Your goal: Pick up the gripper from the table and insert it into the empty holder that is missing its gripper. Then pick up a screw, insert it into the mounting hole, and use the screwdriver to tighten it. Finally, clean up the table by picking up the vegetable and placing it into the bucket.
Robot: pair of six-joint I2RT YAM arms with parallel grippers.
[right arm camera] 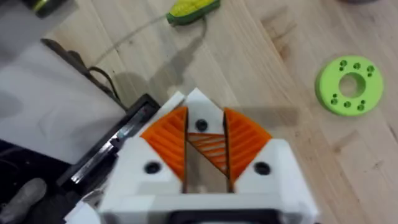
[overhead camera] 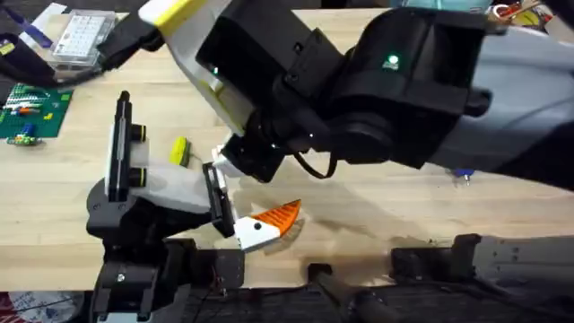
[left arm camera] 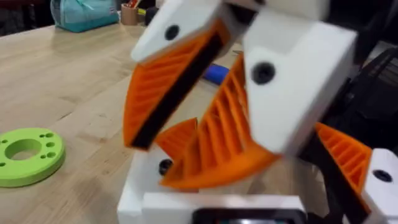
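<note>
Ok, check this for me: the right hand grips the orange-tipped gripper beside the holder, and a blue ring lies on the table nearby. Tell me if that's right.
One detail is wrong: the ring is green, not blue, as the right wrist view shows. The rest stands: the right hand grips the orange-tipped gripper beside the holder, and the ring lies on the table nearby.
</note>
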